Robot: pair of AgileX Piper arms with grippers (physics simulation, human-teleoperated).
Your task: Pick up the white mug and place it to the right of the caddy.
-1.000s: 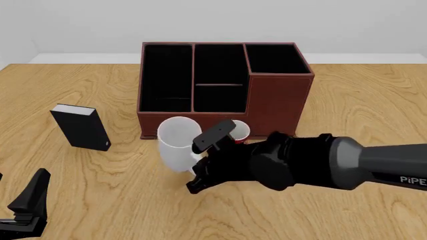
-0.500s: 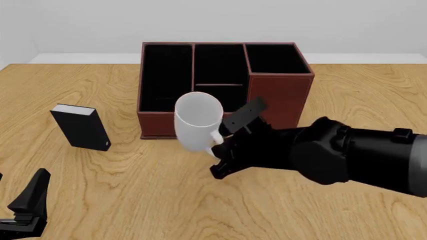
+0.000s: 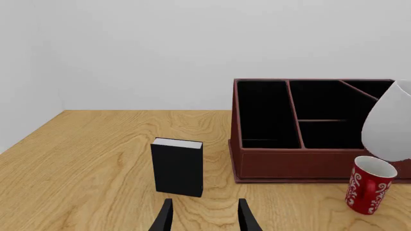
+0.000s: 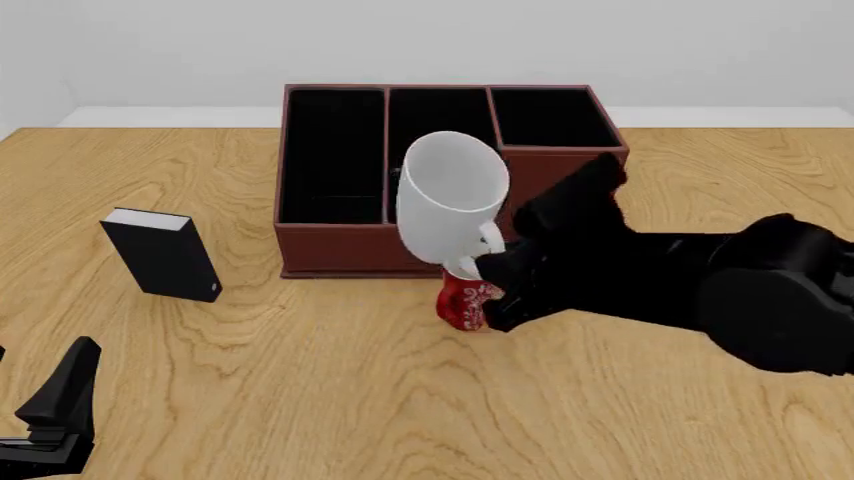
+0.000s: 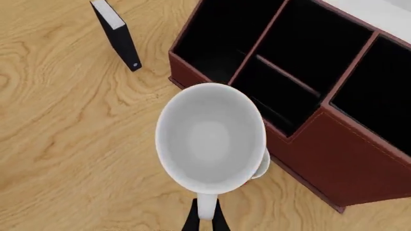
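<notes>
One grip matters: the right gripper, pinching the white mug by its handle, should carry it level, clearing the caddy rightward; left gripper idles open.

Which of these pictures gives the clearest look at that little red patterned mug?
The left wrist view: the red mug stands whole and upright on the table before the caddy, pattern visible. The front view shows only part of it, below the lifted white mug and beside the right gripper. The right wrist view doesn't clearly show it.
</notes>
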